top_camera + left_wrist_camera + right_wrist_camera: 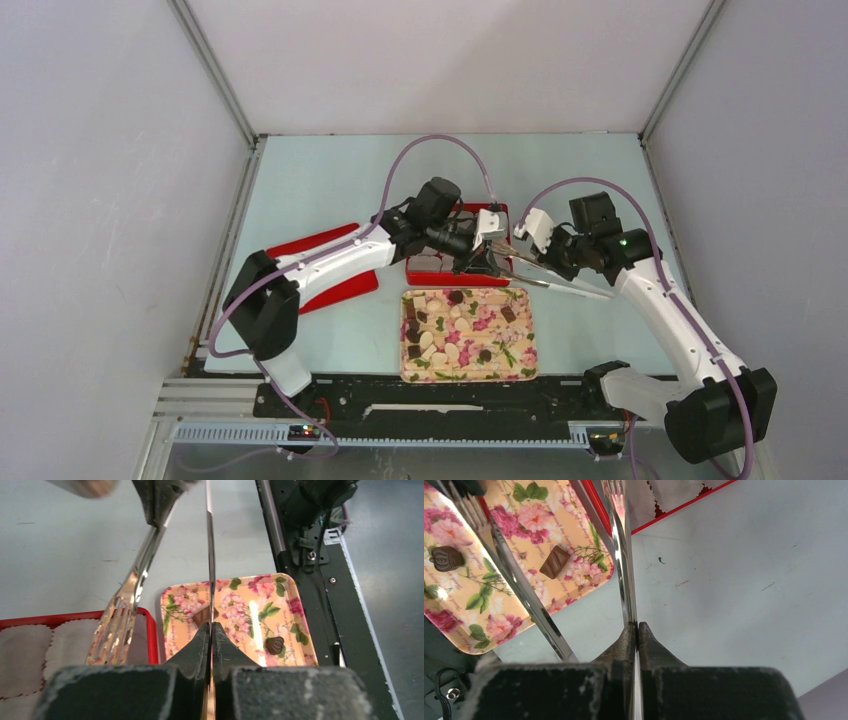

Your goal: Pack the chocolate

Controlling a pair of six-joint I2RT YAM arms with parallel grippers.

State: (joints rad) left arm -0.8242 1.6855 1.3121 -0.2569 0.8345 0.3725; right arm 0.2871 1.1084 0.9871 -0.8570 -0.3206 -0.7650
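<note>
Partly, left gripper (484, 257) hides tongs (566, 285) tips (red box (440, 282) too).

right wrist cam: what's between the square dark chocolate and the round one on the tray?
A shiny tongs arm crosses between the square chocolate and the round chocolate, in front of the flowered tray; right wrist view.

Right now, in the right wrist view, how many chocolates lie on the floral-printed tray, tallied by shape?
Round moulded dark brown chocolate: 1
Square-edged dark brown chocolate block: 1
Total: 2
</note>
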